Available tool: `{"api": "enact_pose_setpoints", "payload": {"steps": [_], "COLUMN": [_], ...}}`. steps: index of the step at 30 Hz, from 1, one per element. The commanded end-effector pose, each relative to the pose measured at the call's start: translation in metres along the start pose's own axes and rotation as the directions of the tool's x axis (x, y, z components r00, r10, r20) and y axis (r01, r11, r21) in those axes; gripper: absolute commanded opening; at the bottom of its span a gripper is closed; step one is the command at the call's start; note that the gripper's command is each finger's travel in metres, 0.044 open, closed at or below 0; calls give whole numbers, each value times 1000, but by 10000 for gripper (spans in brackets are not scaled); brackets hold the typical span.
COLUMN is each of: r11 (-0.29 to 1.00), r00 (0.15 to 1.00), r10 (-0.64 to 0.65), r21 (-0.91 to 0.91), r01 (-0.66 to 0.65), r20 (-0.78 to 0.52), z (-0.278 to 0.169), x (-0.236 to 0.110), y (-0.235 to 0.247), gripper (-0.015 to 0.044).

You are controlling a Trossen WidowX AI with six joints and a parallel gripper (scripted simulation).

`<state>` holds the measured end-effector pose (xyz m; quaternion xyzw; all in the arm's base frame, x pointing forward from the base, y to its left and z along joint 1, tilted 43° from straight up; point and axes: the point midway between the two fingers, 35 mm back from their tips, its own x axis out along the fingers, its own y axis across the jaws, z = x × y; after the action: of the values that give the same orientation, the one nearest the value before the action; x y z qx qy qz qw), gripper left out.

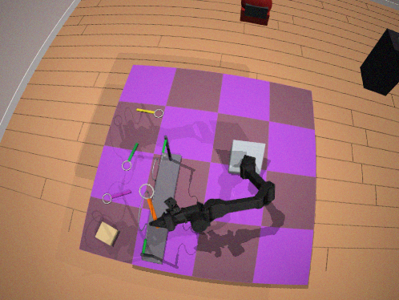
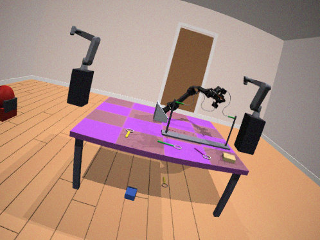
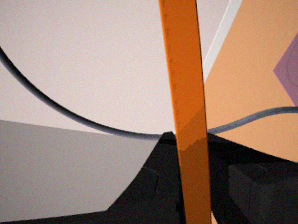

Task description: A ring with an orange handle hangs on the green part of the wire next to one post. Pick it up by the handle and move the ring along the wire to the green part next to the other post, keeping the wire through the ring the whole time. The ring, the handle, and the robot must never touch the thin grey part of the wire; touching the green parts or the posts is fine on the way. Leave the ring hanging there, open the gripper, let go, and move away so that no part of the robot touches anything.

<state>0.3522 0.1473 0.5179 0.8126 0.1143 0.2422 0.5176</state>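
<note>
My gripper (image 1: pixel 155 221) (image 2: pixel 218 96) (image 3: pixel 180 139) is shut on the orange handle (image 1: pixel 151 208) (image 2: pixel 221 92) (image 3: pixel 182 83) and holds it high above the grey base plate (image 1: pixel 166 180) (image 2: pixel 193 138). The ring (image 1: pixel 140 188) stands at the handle's far end, over the plate's left edge. It is out of frame in the wrist view. The thin grey wire (image 3: pixel 67 115) (image 2: pixel 225 110) curves past behind the handle, close to my fingers. Green wire parts sit at the far post (image 1: pixel 164 145) (image 2: pixel 176 103) and the near post (image 1: pixel 144 245) (image 2: pixel 230 117). I cannot tell whether anything touches the wire.
Loose rings with a yellow handle (image 1: pixel 146 111), a green handle (image 1: pixel 133 152) and a purple handle (image 1: pixel 120 194) lie left of the stand. A tan block (image 1: pixel 106 233) (image 2: pixel 229 157) lies at the table corner. Black pedestals (image 2: pixel 80 87) (image 2: pixel 250 133) with grey arms flank the table.
</note>
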Motion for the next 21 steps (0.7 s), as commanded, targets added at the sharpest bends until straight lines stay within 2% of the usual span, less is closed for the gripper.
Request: {"api": "enact_pose_setpoints", "payload": {"steps": [1, 8, 21], "r11": [999, 989, 950], "r00": [1000, 996, 989], "r10": [21, 64, 142], "r21": [49, 135, 284], "r01": [-21, -56, -129], "r20": [5, -57, -26], "z": [1, 2, 3], "x": [-1, -9, -10], "y": [1, 4, 9], "gripper": [-150, -150, -150]}}
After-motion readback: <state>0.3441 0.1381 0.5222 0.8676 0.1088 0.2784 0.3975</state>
